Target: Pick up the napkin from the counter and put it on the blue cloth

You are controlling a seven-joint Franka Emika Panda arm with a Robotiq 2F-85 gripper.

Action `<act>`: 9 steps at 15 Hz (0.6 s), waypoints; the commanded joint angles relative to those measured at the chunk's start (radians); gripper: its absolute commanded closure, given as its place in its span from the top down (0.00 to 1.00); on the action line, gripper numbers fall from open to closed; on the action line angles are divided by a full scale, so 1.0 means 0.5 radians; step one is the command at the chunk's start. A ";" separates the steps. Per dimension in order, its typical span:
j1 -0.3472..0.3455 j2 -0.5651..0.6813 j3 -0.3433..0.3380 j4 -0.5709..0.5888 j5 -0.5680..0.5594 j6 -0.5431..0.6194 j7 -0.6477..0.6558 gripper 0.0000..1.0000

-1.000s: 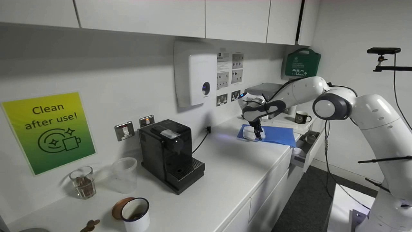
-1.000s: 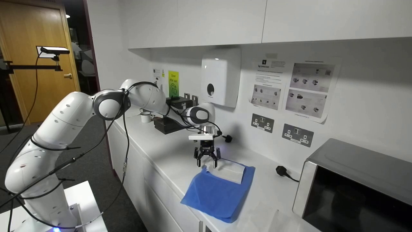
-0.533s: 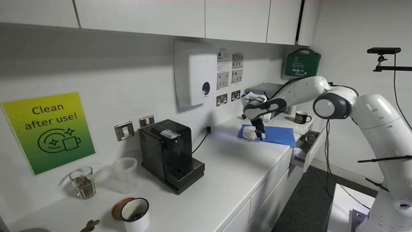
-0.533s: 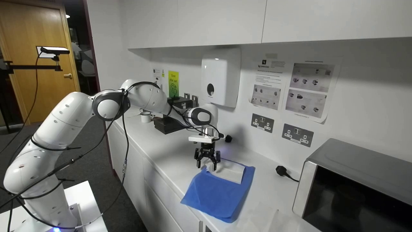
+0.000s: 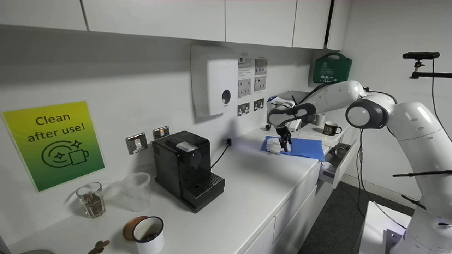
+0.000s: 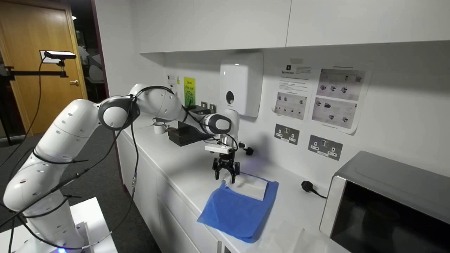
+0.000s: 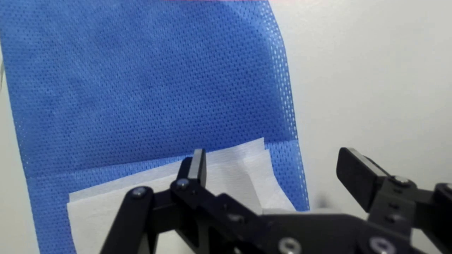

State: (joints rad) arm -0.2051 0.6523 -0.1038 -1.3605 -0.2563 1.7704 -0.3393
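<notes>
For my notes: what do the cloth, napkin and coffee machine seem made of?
Cloth: likely non-woven synthetic, matte; the wrist view shows rows of tiny pits.
Napkin: probably tissue paper, matte; thin, creased layers.
Coffee machine: perhaps hard plastic, black; its front shines.

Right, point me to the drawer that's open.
The drawer below the counter by the blue cloth: it juts out, its inside showing, whereas the fronts nearer the coffee machine sit flush.

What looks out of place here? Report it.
A drawer under the counter stands open in an exterior view while neighbouring fronts are shut. The napkin lies slightly askew on the blue cloth, edges unaligned.
</notes>
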 commanded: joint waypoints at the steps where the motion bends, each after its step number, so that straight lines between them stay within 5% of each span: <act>1: -0.033 -0.086 -0.001 -0.008 0.141 -0.098 0.137 1.00; 9: -0.067 -0.082 -0.044 0.010 0.385 -0.163 0.511 1.00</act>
State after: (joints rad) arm -0.2262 0.6242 -0.1148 -1.3594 -0.1072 1.7196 -0.1467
